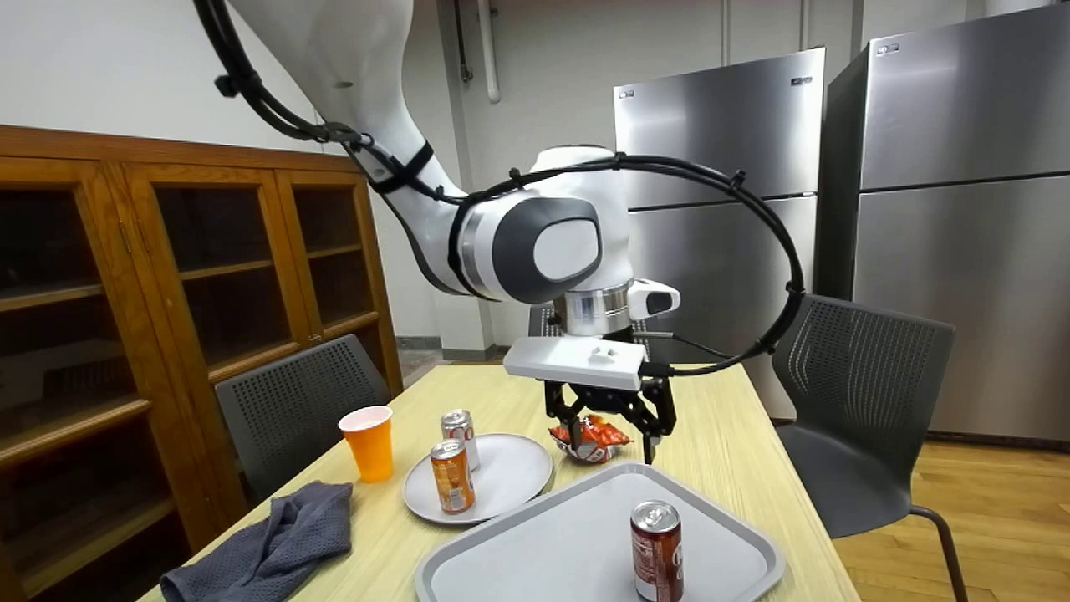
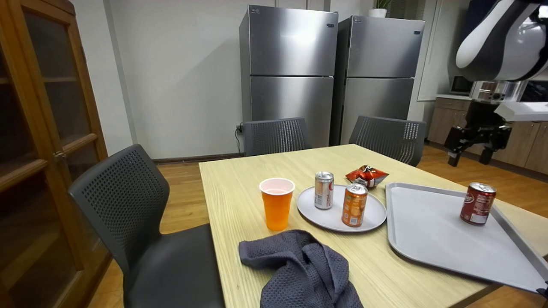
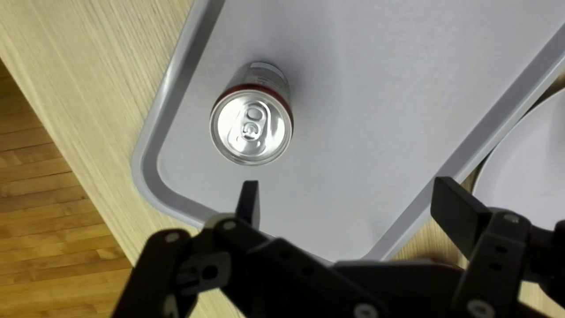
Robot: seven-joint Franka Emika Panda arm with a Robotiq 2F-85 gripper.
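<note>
My gripper (image 1: pixel 612 445) is open and empty, pointing down above the table; it also shows in an exterior view (image 2: pixel 469 159) and in the wrist view (image 3: pixel 347 183). A dark red can (image 1: pixel 656 552) stands upright on a grey tray (image 1: pixel 543 543). In the wrist view the can (image 3: pixel 251 126) lies ahead of the left finger, apart from it, inside the tray (image 3: pixel 353 110) near its rim. A red snack bag (image 2: pixel 367 175) lies beyond the tray. A round plate (image 2: pixel 312 214) carries an orange can (image 2: pixel 354 205) and a silver can (image 2: pixel 324 190), both upright.
An orange cup (image 2: pixel 277 209) stands beside the plate. A crumpled dark grey cloth (image 2: pixel 299 265) lies at the table's edge. Grey chairs (image 2: pixel 124 214) stand round the table (image 2: pixel 239 179). A wooden cabinet (image 1: pixel 226 251) and steel refrigerators (image 1: pixel 719 134) stand behind.
</note>
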